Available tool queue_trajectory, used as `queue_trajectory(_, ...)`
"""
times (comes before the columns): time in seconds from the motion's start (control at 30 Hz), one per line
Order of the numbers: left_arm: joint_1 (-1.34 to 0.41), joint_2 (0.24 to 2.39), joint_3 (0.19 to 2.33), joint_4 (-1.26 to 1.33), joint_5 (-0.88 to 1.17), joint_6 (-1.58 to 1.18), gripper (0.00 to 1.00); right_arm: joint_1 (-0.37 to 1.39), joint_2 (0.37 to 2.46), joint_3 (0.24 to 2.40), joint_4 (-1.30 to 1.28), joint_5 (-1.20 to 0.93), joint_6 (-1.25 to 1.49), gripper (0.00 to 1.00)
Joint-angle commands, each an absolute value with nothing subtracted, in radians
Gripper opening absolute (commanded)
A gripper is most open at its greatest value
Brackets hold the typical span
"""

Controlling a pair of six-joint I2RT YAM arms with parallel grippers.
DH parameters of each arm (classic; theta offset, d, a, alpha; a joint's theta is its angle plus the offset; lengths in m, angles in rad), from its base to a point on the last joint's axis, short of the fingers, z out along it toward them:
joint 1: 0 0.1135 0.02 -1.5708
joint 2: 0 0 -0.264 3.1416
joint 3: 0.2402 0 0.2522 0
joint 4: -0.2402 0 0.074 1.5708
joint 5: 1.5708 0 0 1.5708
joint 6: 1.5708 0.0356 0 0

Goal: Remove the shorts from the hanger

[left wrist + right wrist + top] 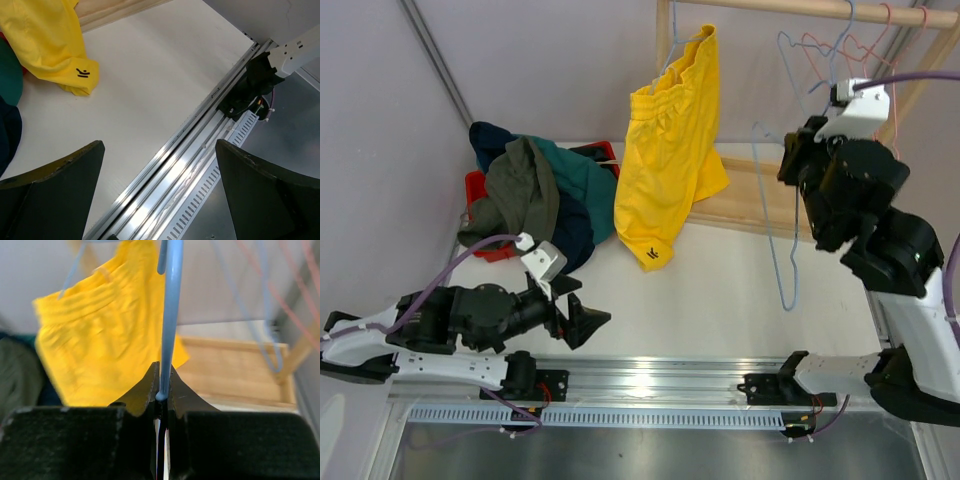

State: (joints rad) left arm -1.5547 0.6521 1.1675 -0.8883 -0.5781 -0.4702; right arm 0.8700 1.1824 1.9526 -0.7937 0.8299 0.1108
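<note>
Yellow shorts point(670, 160) are hanging from a thin wire hanger point(672, 45) on the wooden rail point(770, 8), waist bunched up top. The lower leg corner is resting on the white surface point(740, 290). The other shorts (olive, teal, navy) are lying in a heap point(535, 195) over a red bin point(475, 190), left of the yellow pair, so they look still to be hung.

R claw point(788, 165) is raised right of the yellow pair, fingers pressed together on the wire of an empty blue hanger point(778, 250) dangling below it. Can't tell if that hanger's hook is on the rail. L claw point(582, 318) is hovering low near the front, spread wide, holding nothing.

Risks, as I'm judging them:
- The empty hanger is dangling long. Any swing toward the yellow pair and its wire may be hooking the fabric or the spare hangers point(850, 50).
- With the R claw occupied, nothing is steadying the loaded hanger. A one-sided tug by the L claw could be dragging hanger and shorts off the rail together.
- The elastic waist is gathered unevenly, so it's likely snagging on a hanger shoulder if pulled straight down.
- The L claw has a long reach up and may be grabbing only the leg hem, stretching the cloth.
</note>
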Motion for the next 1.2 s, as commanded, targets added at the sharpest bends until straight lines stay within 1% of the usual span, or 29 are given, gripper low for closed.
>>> queue_trajectory(0.0,-1.555,0.628,1.121,-0.83,-0.583,-0.463,0.99,0.734,1.265,2.061,-0.756,0.794,0.043,0.0)
queue_trajectory(0.03,-1.555,0.617,1.096,-0.818,-0.58,-0.453,0.99,0.698,1.291,2.078,-0.741,0.76,0.048,0.0)
queue_trajectory(0.07,-1.555,0.612,1.089,-0.809,-0.581,-0.449,1.0,0.625,1.32,2.127,-0.741,0.715,0.057,0.0)
queue_trajectory(0.1,-1.555,0.608,1.08,-0.799,-0.594,-0.448,0.99,0.585,1.389,2.161,-0.749,0.618,0.069,0.0)
queue_trajectory(0.13,-1.555,0.601,1.057,-0.784,-0.598,-0.443,0.99,0.545,1.428,2.201,-0.771,0.568,0.086,0.0)
queue_trajectory(0.17,-1.555,0.6,1.049,-0.778,-0.609,-0.442,0.99,0.478,1.469,2.289,-0.785,0.514,0.118,0.0)
queue_trajectory(0.2,-1.555,0.597,1.043,-0.77,-0.626,-0.44,0.99,0.453,1.549,2.333,-0.796,0.443,0.129,0.0)
queue_trajectory(0.3,-1.555,0.588,1.005,-0.732,-0.637,-0.425,0.99,0.385,1.661,2.497,-0.811,0.376,0.141,0.0)
queue_trajectory(0.33,-1.555,0.583,0.979,-0.712,-0.644,-0.423,0.99,0.371,1.725,2.531,-0.805,0.361,0.14,0.0)
queue_trajectory(0.4,-1.555,0.574,0.957,-0.683,-0.644,-0.411,0.99,0.33,1.781,2.612,-0.793,0.331,0.135,0.0)
queue_trajectory(0.53,-1.555,0.551,0.885,-0.629,-0.63,-0.402,0.99,0.276,1.853,2.617,-0.691,0.318,0.121,0.0)
queue_trajectory(0.73,-1.555,0.525,0.816,-0.578,-0.612,-0.384,0.99,0.258,1.888,2.609,-0.557,0.351,0.084,0.0)
queue_trajectory(1.03,-1.552,0.549,0.815,-0.58,-0.647,-0.362,0.99,0.226,1.931,2.591,-0.46,0.373,0.077,0.0)
queue_trajectory(1.17,-1.554,0.558,0.816,-0.587,-0.65,-0.374,0.99,0.164,1.976,2.594,-0.433,0.367,0.107,0.0)
